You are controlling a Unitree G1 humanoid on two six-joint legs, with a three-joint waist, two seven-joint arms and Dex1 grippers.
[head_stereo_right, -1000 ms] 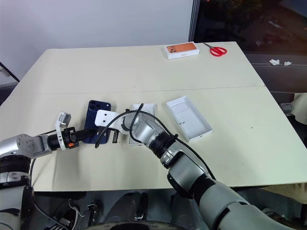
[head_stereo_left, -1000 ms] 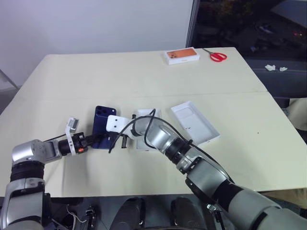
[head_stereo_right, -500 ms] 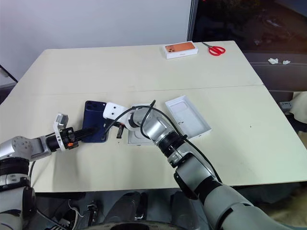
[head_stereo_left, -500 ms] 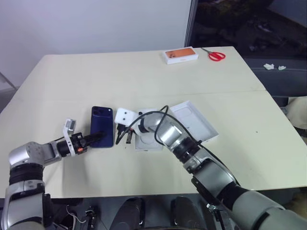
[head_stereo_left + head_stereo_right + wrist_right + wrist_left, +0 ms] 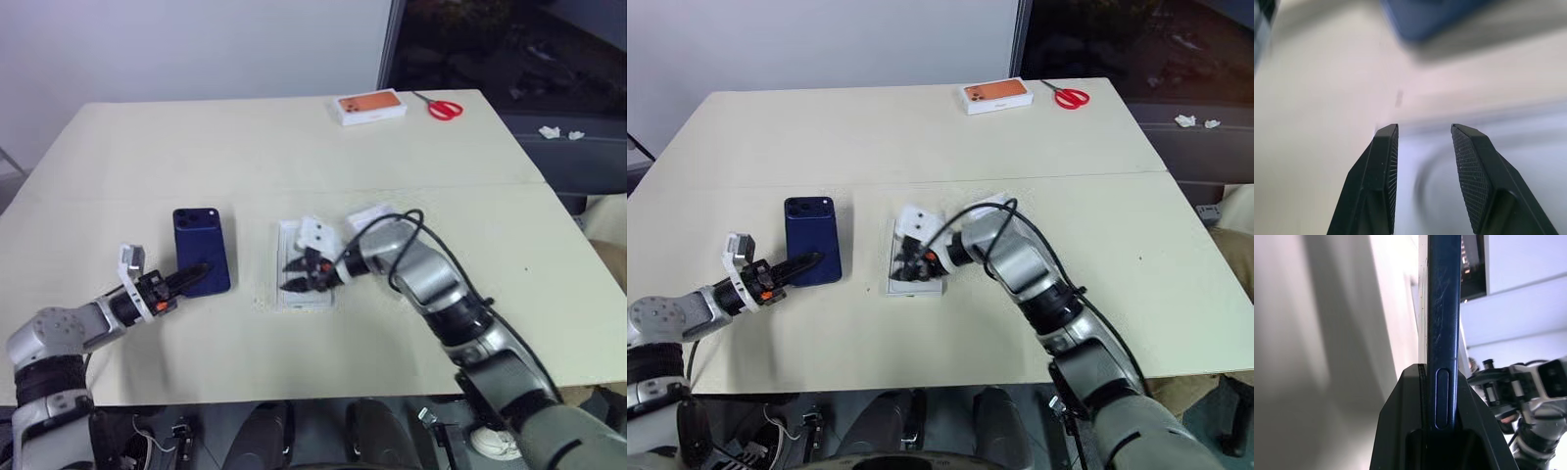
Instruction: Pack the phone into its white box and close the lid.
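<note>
Step in hand: getting the phone point(image 5: 201, 262), left of centre, to the box. Left gripper point(image 5: 189, 278) is clamped on the phone's near edge; right gripper point(image 5: 299, 272) hovers part-open and empty over a white insert point(image 5: 914, 271) at centre. Next move likely calls for freeing the box, which can't be made out here.

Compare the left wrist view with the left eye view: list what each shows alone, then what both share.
Left wrist view alone: the phone's thin edge with its side button, pinched between the left claw's fingers. Left eye view alone: the orange-topped box, red scissors and the white insert under the right claw. Shared: phone, left claw, right claw, table.
</note>
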